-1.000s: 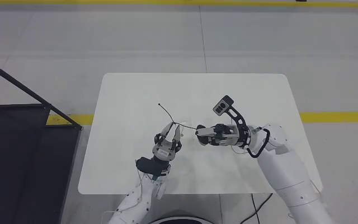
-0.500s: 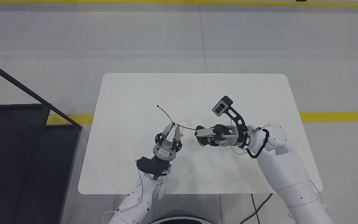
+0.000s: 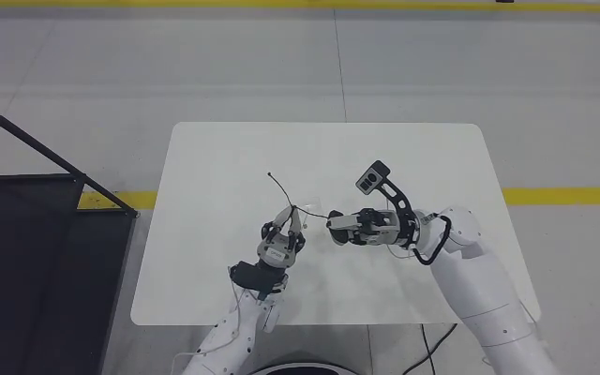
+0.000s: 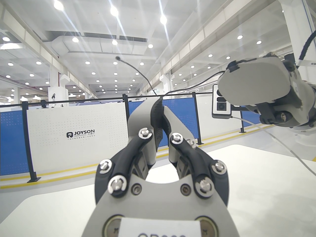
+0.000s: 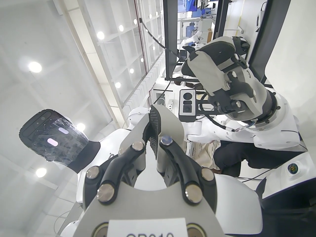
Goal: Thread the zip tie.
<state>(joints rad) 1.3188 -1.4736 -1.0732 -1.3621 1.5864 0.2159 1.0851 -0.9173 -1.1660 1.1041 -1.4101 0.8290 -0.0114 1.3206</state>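
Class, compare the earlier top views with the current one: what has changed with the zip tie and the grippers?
Very little. The free tip of the zip tie swayed slightly sideways, then swung back. The left gripper has closed on it and the right gripper stays shut on it, both above the table, where they were.

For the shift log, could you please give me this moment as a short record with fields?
Left tool: shut on the zip tie, above the table
Right tool: shut on the zip tie too, close beside the left tool
Zip tie: black, thin, one end jutting free past the left tool
Threading: no closed loop visible
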